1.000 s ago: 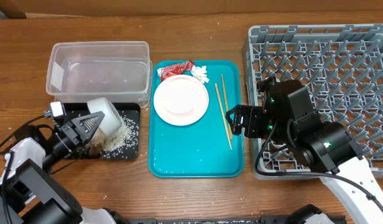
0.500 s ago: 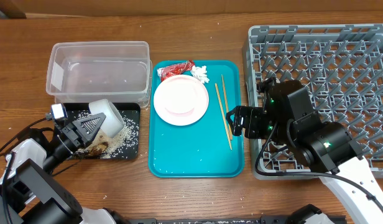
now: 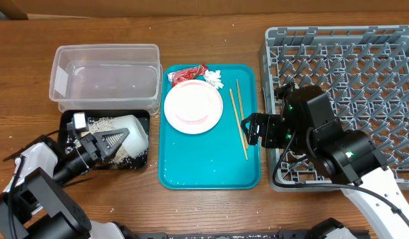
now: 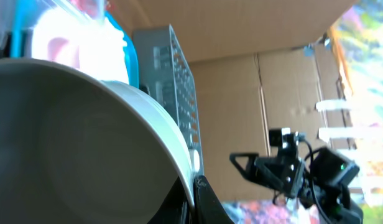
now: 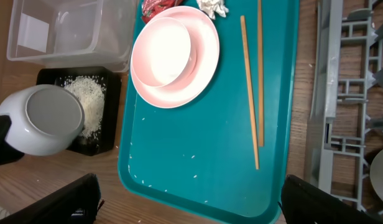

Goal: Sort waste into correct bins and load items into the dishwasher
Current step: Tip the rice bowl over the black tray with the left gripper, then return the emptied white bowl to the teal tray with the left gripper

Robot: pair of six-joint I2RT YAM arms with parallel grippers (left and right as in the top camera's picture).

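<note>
The left gripper (image 3: pixel 118 139) pinches the rim of the white bowl (image 3: pixel 135 128) and holds it tipped on its side over the black tray (image 3: pixel 66 118). Loose rice grains (image 3: pixel 101 123) lie in that tray. The clear tub (image 3: pixel 105 79) stands just behind it on the worktop (image 3: pixel 32 40).

The right gripper (image 3: pixel 246 129) hangs with its fingers spread wide over the right edge of the teal serving tray (image 3: pixel 211 169), near the two chopsticks (image 3: pixel 239 123). On this tray also rest the pink-white plate (image 3: pixel 193 106), the red snack wrapper (image 3: pixel 186 73) and the crumpled tissue (image 3: pixel 213 78). The grey dish rack (image 3: pixel 350 66) sits to the right.
</note>
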